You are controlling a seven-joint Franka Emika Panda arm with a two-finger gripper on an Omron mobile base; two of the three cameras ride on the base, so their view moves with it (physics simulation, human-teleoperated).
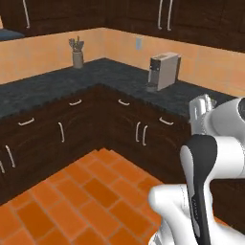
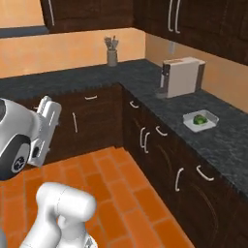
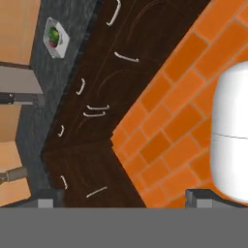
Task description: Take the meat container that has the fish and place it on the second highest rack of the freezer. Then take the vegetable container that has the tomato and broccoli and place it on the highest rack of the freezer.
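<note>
We see the arm drawn back over the orange tile floor (image 1: 72, 201), far from the dark stone counter (image 2: 213, 140). On that counter, just to the right of the boxy coffee machine (image 2: 181, 76), sits the white vegetable tray (image 2: 200, 120); from the hand camera it holds something green and a touch of red (image 3: 54, 36). The gripper (image 3: 121, 197) points down at the floor and cabinet fronts, its fingertips (image 3: 46, 199) set wide apart with nothing between them. We judge the robot to be between steps, likely heading for a container; next it must close in on the counter and lower the hand over the tray.
</note>
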